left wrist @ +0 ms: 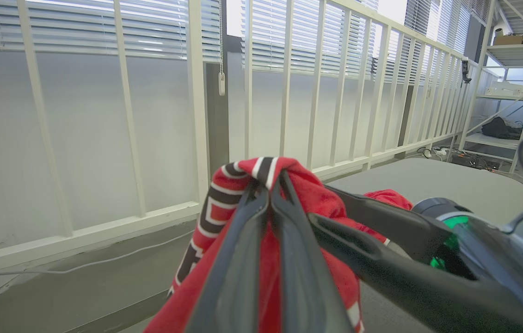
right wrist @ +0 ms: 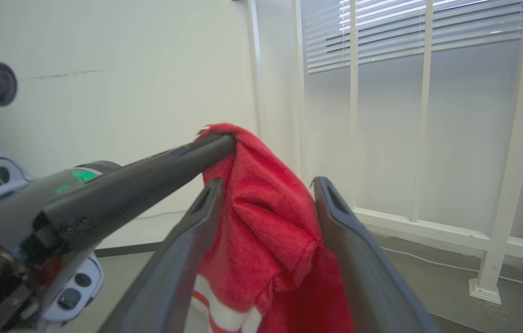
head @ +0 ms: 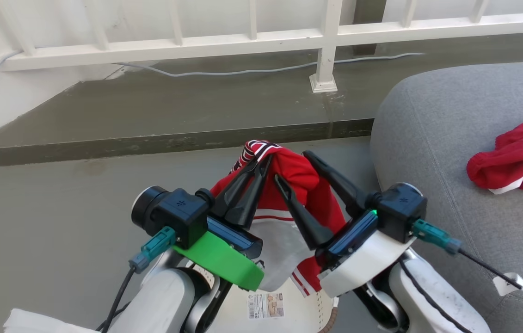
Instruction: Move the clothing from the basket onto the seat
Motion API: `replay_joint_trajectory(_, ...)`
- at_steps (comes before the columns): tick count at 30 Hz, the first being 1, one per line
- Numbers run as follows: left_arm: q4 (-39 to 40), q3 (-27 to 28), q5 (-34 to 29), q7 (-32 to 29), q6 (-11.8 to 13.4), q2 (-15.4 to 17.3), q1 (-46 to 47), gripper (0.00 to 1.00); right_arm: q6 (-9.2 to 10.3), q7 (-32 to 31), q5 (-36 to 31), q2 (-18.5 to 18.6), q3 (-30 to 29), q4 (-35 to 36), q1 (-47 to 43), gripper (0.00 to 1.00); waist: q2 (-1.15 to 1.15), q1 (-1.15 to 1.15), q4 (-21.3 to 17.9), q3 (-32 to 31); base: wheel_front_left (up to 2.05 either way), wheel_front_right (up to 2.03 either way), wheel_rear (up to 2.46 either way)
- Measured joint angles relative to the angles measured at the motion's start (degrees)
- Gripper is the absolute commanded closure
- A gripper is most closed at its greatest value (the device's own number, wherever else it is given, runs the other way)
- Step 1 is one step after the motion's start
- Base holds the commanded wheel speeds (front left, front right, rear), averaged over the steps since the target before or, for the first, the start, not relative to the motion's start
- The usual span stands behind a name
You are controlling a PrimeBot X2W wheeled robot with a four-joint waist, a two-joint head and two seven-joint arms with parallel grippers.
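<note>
the left gripper (head: 261,159) comes in from 7 o'clock of the head view. its two long dark fingers are clenched together on the black-and-white striped edge of a soft red sports garment (head: 294,178), which it holds up at the centre of that view. in the left wrist view the striped band folds over the pinched fingertips.

the right gripper (head: 292,167) comes in from 5 o'clock. its jaws are released and spread wide, with a fold of the same red cloth bunched between them. the right wrist view shows the fabric hanging in that gap, and the left arm's dark finger crosses in from 9 o'clock to meet the top of the cloth.

below the fingers the lifted garment falls toward 6 o'clock, showing a pale panel and red-and-white stripes. its lower end hangs over the small cream-white perforated plastic basket (head: 305,319), which has a brown woven rim and a printed paper label (head: 266,305) on it. whether the cloth touches the basket cannot be told.

the large grey fabric-upholstered seat cushion (head: 446,138) is at 3 o'clock. a second crumpled red garment with white trim (head: 515,159) lies on it, well apart from the grippers.

at 12 o'clock a white painted railing (head: 252,44) runs along a raised grey step (head: 173,111), with a thin pale cable (head: 243,71) lying beneath it.
</note>
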State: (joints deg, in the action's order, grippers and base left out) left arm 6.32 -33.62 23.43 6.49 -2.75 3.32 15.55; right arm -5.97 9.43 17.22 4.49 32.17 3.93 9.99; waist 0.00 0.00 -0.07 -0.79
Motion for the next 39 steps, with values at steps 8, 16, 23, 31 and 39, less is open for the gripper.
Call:
replay_joint_trajectory(8,1.9,-0.2,0.0,-1.0,0.0,0.1,-0.3,1.00,-0.07,-2.2,0.9,0.0,2.5,-5.9,-1.0,0.00,0.00,0.00,0.8,0.0,0.00,0.00,0.00)
replay_joint_trajectory(16,3.4,-1.2,0.0,-1.7,0.0,0.4,-0.3,1.00,-0.54,-3.0,2.6,-0.3,4.7,-11.0,-1.4,1.00,0.00,0.00,0.7,0.2,0.00,0.00,0.00)
replay_joint_trajectory(23,3.8,-1.4,0.0,-2.3,0.0,0.8,-0.4,1.00,-0.54,-2.9,3.0,-0.5,4.7,-12.2,-1.1,1.00,0.00,0.00,0.8,0.3,0.00,0.00,0.00)
replay_joint_trajectory(31,4.1,-1.7,0.0,-3.0,0.0,1.3,-0.7,0.00,-0.54,-2.0,3.7,-0.5,3.4,-13.0,-0.6,1.00,0.00,0.00,0.7,0.4,0.00,0.00,0.00)
replay_joint_trajectory(39,4.1,-2.8,-0.1,-4.8,-0.1,3.0,-2.6,0.00,0.64,-0.3,4.0,-0.7,0.0,-13.1,1.8,1.00,0.00,0.00,-0.5,0.7,0.00,0.00,0.00)
